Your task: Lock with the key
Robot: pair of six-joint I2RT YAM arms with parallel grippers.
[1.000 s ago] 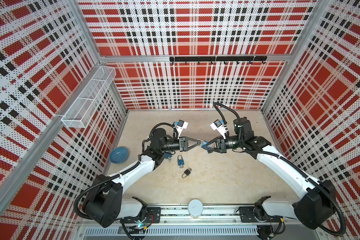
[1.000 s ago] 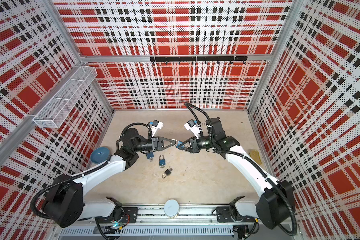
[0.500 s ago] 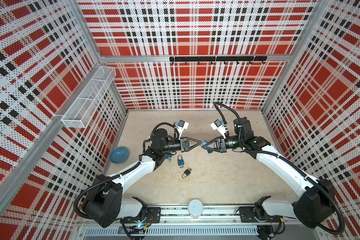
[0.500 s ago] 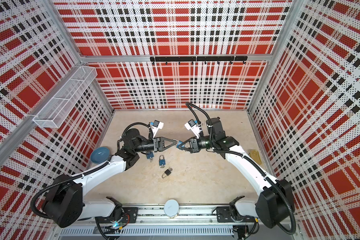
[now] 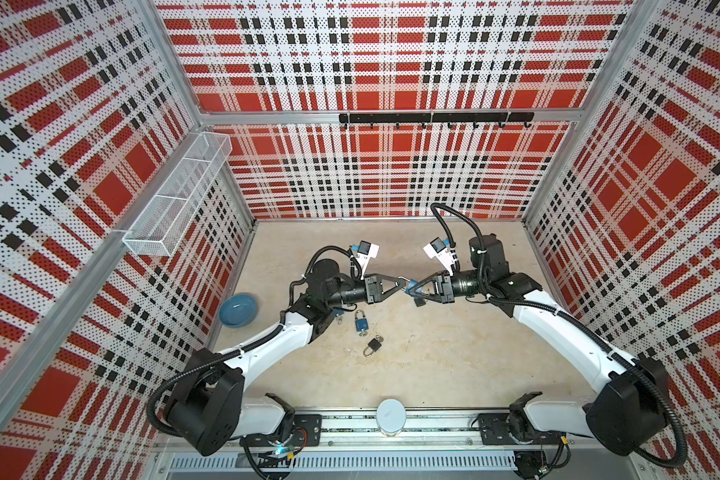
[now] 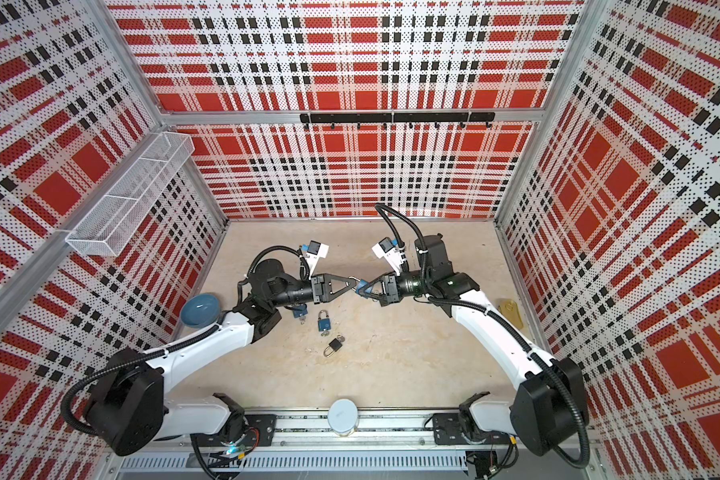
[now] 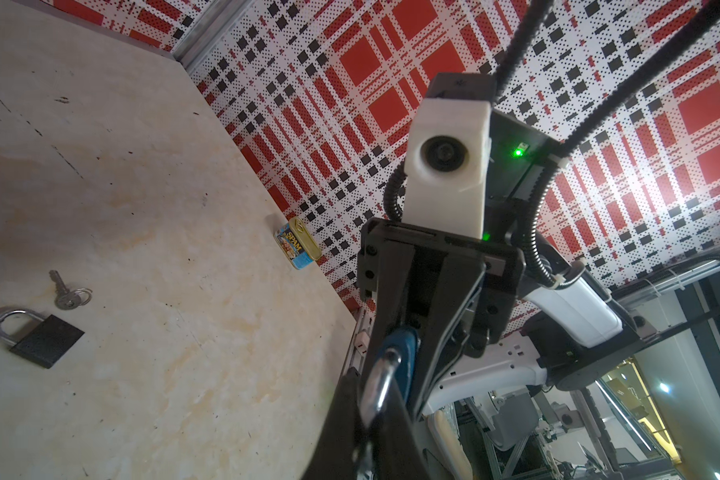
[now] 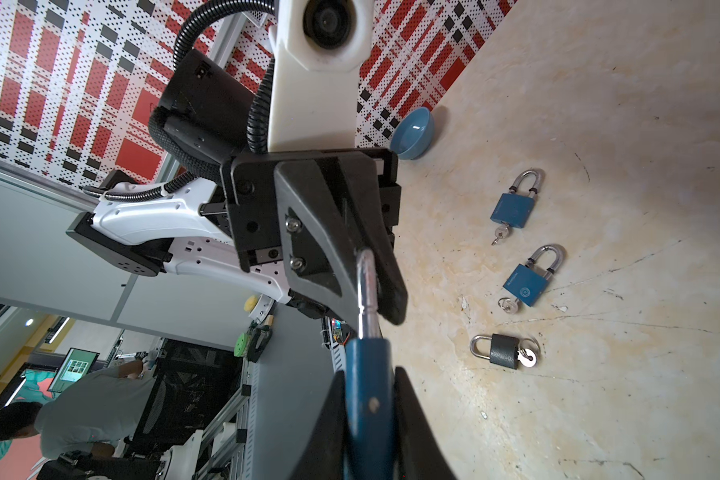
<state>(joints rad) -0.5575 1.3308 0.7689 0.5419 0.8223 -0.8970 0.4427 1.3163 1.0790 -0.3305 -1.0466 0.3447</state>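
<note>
Both grippers meet in mid-air over the table's middle, sharing one blue padlock. My right gripper is shut on its blue body. My left gripper is shut on its silver shackle, which also shows in the right wrist view as the shackle. In both top views the left gripper and right gripper stand tip to tip. A loose key on a ring lies on the table beside a black padlock. The held padlock's keyhole end is hidden between the right fingers.
On the table below lie two blue padlocks and a black padlock, each with a key in it. A blue bowl stands at the left wall, a Spam can at the right wall. A wire basket hangs on the left wall.
</note>
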